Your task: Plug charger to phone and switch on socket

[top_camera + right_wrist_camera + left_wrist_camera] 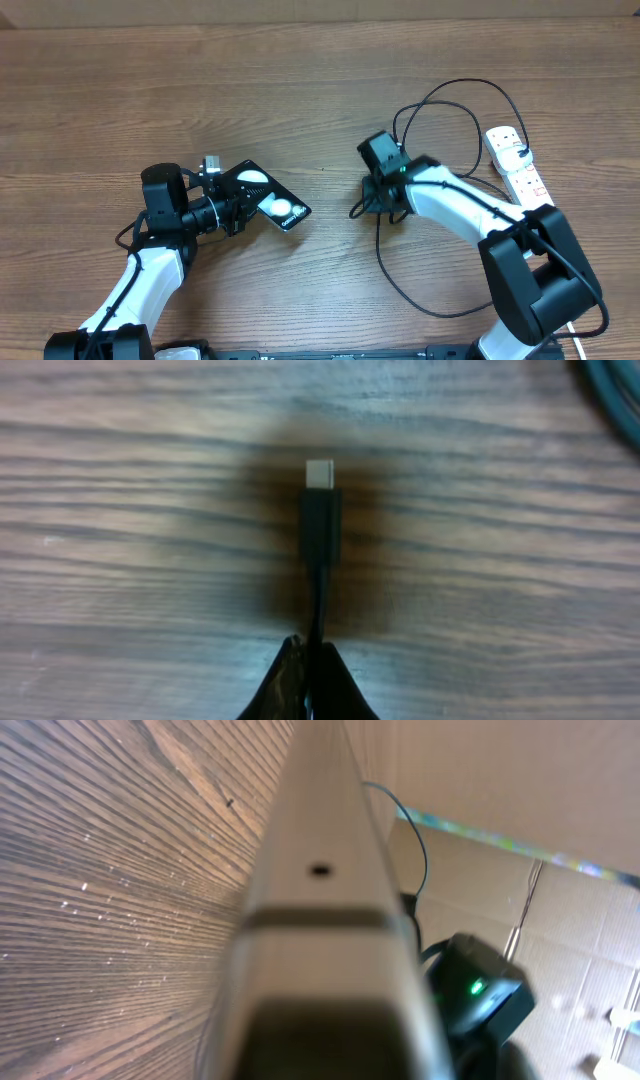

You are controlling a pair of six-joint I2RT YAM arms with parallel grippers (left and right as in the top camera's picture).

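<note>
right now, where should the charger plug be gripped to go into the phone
Probably the black plug body, pinched across its sides, coming from the cable end, leaving the metal tip free. The body looks stiff; the thin cable would flex. The right pincer is shut on the cable just behind it.

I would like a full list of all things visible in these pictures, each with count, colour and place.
table: one, brown wood, under everything.
phone: one, glossy black, left of centre, in the left pincer.
charger: one, thin black cable, looped at right; its plug shows just ahead of the right pincer.
socket: one, white with red switches, far right.
left arm and right arm: two, white with black joints, near edge.
left pincer: one, black, shut on the phone.
right pincer: one, black, shut on the charger.
</note>
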